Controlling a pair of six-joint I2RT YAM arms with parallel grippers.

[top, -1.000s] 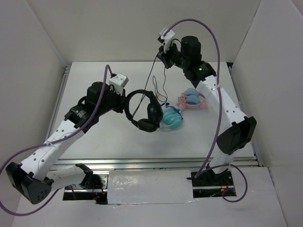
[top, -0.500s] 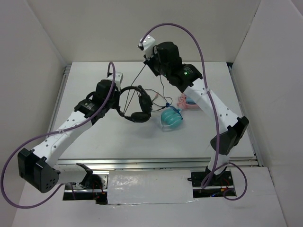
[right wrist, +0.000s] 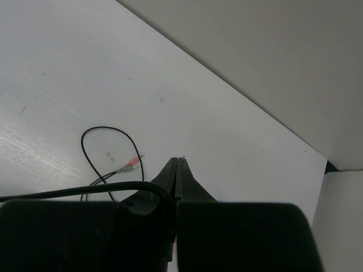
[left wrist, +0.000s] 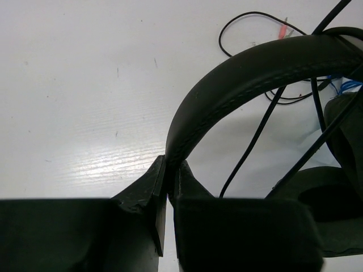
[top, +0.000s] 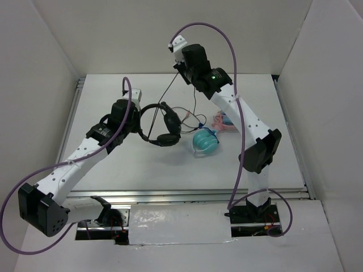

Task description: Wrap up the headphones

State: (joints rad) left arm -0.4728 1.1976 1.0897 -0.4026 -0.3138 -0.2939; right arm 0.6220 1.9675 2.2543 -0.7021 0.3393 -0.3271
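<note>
On the left side of the top view, the left claw (left wrist: 166,164) is clamped on the headband of the headphones (top: 166,138). They hang out from it over the middle of the desk (top: 142,164), earcups lowest. I can't tell if the cups touch the surface.

The grip looks like fingertips only on a curved, padded band. If the cable (top: 173,89) gets pulled hard, I'd guess the band twists or slides right out.

That cable runs from the headphones up to the top centre, looking pretty taut. There the right claw (right wrist: 177,161) is pinched fully together on it. It's a thin cord in a flat pinch, so it could slip out mid-loop and the wrap falls apart.

The slack end with the plugs lies curled on the desk just right of the headphones. It sits close to the teal headphones (top: 204,140), with the pink-and-blue headphones (top: 221,122) behind. A wide swing could hook either and drag it along.
</note>
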